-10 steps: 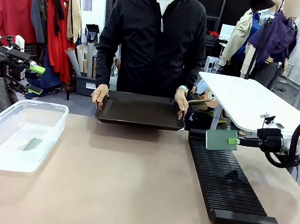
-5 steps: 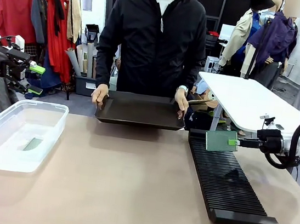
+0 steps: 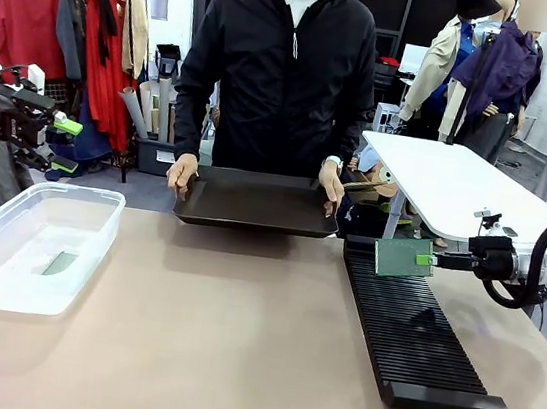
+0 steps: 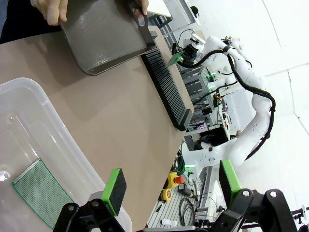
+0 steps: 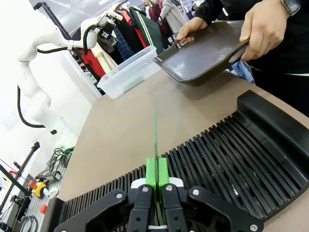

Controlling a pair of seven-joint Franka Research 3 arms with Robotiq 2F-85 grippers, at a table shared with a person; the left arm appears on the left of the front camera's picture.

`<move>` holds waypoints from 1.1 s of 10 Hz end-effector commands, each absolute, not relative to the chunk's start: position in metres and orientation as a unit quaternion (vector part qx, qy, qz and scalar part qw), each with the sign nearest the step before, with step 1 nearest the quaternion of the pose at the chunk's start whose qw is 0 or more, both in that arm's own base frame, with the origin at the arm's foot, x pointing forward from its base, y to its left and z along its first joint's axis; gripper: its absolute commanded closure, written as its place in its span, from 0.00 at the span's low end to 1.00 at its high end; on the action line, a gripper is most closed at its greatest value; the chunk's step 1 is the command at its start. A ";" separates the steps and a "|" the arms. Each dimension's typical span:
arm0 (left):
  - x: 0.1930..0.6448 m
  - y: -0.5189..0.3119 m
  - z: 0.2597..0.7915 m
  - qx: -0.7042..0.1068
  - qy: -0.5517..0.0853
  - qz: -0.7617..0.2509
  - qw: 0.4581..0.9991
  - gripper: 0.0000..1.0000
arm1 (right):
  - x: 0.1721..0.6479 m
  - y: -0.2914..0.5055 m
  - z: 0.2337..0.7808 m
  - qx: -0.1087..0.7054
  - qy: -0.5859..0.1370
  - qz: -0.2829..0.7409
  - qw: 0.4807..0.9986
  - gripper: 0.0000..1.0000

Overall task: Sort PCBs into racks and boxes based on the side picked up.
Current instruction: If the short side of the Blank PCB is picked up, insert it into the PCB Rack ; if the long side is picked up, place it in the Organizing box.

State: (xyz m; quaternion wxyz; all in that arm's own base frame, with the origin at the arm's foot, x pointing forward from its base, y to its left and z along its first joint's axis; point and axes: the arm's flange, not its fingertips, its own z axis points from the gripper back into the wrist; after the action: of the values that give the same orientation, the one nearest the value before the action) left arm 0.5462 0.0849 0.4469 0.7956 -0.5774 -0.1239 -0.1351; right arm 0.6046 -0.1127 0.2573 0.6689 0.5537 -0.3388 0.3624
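Observation:
My right gripper (image 3: 428, 257) is shut on a green PCB (image 3: 403, 257), held upright just above the far end of the long black rack (image 3: 418, 335). In the right wrist view that PCB (image 5: 155, 130) stands edge-on between the pads (image 5: 157, 175), over the rack's slots (image 5: 227, 154). My left gripper (image 3: 67, 125) hangs open at the far left, above and behind the clear box (image 3: 31, 243). A second PCB (image 3: 60, 263) lies flat on the box floor; the left wrist view shows this PCB (image 4: 41, 193) beyond the open fingers (image 4: 115, 188).
A person at the far side holds a shallow dark tray (image 3: 257, 202) by both ends, just above the table edge. A white side table (image 3: 447, 187) stands behind the rack. The tan tabletop (image 3: 227, 330) lies open between box and rack.

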 end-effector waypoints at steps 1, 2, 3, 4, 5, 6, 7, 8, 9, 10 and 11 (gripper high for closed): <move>0.546 0.085 0.449 -0.577 -0.124 -0.134 0.796 0.00 | 0.605 -0.112 0.260 0.553 -0.339 0.365 0.668 1.00; 0.546 0.085 0.449 -0.577 -0.124 -0.134 0.796 0.00 | 0.605 -0.112 0.260 0.553 -0.339 0.365 0.668 1.00; 0.546 0.085 0.449 -0.577 -0.124 -0.134 0.796 0.00 | 0.605 -0.113 0.257 0.554 -0.339 0.362 0.669 1.00; 0.546 0.085 0.449 -0.577 -0.124 -0.134 0.796 0.00 | 0.610 -0.111 0.253 0.550 -0.349 0.353 0.671 1.00; 0.546 0.085 0.449 -0.577 -0.124 -0.134 0.796 0.00 | 0.612 -0.110 0.251 0.553 -0.349 0.352 0.669 1.00; 0.546 0.085 0.449 -0.577 -0.124 -0.134 0.796 0.00 | 0.612 -0.109 0.250 0.554 -0.351 0.352 0.667 1.00; 0.546 0.085 0.449 -0.577 -0.124 -0.134 0.796 0.00 | 0.612 -0.109 0.248 0.554 -0.354 0.352 0.666 1.00; 0.546 0.085 0.449 -0.577 -0.124 -0.134 0.796 0.00 | 0.611 -0.109 0.246 0.553 -0.356 0.356 0.664 1.00; 0.546 0.085 0.449 -0.577 -0.124 -0.134 0.796 0.00 | 0.609 -0.108 0.245 0.552 -0.357 0.360 0.661 1.00; 0.546 0.085 0.449 -0.577 -0.124 -0.134 0.796 0.00 | 0.608 -0.107 0.243 0.551 -0.356 0.364 0.661 1.00; 0.546 0.085 0.449 -0.577 -0.124 -0.134 0.796 0.00 | 0.608 -0.106 0.241 0.550 -0.354 0.368 0.661 1.00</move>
State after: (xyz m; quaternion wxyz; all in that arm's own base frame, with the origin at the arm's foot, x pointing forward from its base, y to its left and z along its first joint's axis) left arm 0.5462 0.0849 0.4469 0.7956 -0.5774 -0.1239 -0.1351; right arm 0.6056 -0.1104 0.2427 0.6687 0.5568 -0.3421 0.3546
